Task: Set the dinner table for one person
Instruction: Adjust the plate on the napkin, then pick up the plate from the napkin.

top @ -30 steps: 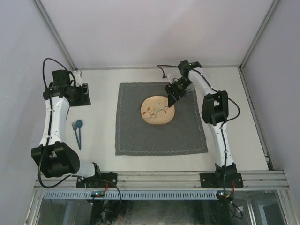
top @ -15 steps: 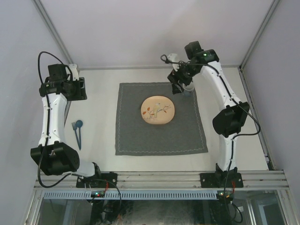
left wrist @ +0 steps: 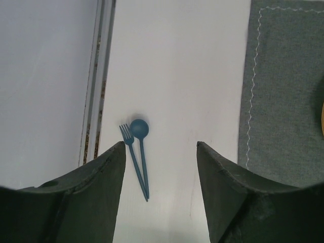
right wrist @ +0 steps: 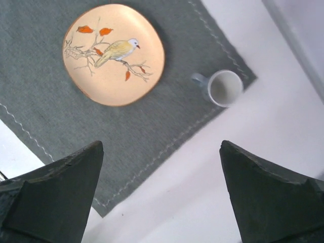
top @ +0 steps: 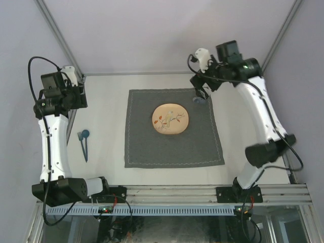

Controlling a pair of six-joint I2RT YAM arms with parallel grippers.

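The off-white dinner table holds a dark grey stitched cloth. A peach plate with a bird picture lies on the cloth's middle. A small white cup stands on the cloth's far right corner. A blue fork and a blue spoon lie side by side on the bare table left of the cloth. My left gripper is open and empty, high above the fork and spoon. My right gripper is open and empty, high above the cup and the plate.
Metal rails edge the table, and white walls close it in on the left, back and right. In the left wrist view a rail runs close beside the fork. The arm bases stand at the near edge.
The right gripper has left the plate, risen and moved back right over the cup. The left arm has risen and swung further left. Plate, cup and cutlery stay put.
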